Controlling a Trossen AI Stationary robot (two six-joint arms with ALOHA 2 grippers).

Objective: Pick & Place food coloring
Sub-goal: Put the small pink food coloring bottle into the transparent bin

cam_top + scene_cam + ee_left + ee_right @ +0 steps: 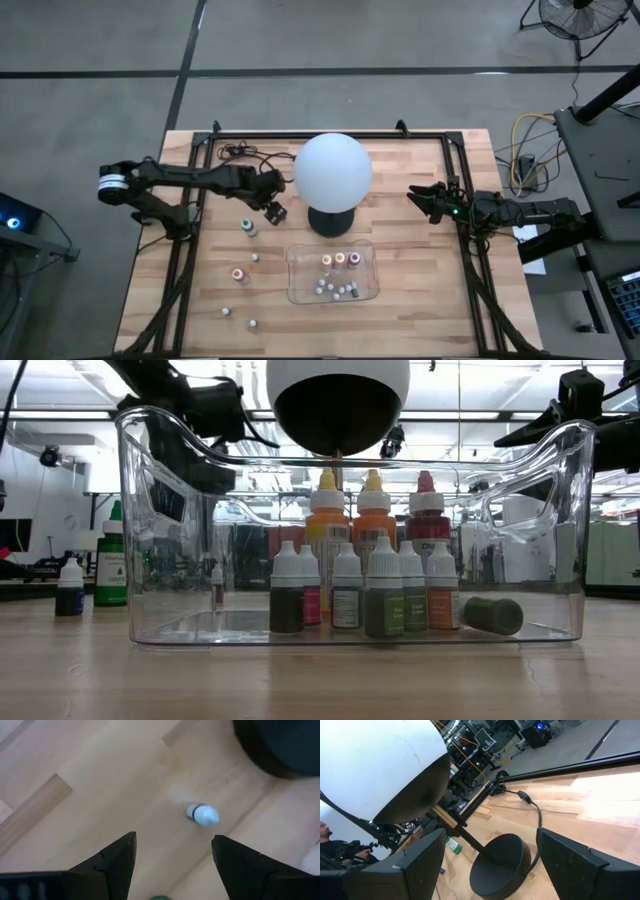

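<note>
left gripper (276,211): left of centre in the high view, just left of the lamp's black base; fingers apart with nothing between them, above bare wood. in its wrist view the 2 dark fingers (112,862) frame a small white-capped bottle (202,814) standing on the boards beyond them.
right gripper (418,198): right of centre in the high view, well clear of the tray; fingers spread wide, empty, facing the lamp.
globe lamp (333,170): white globe at upper centre of the high view, on a thin stem over a round black base (501,864); its cord runs off toward the table's far edge.
clear tray (296,290): lower centre of the high view, just below the lamp base; fills most of the low view.
food coloring in the tray (372,595): 3 taller bottles with yellow, yellow and pink tips at the back; 6 short white-capped bottles upright in front; 1 dark bottle on its side at the right end.
food coloring loose on the table: green bottle (247,227) just below the left gripper; pink-topped bottle (238,273) left of the tray; about 3 tiny whitish ones at lower left, too small to tell colours apart.
low view, left edge: a tall green bottle (111,560) and a short dark one (69,586) stand outside the tray.
table (420,310): pale wood planks, with a black frame along its sides.
</note>
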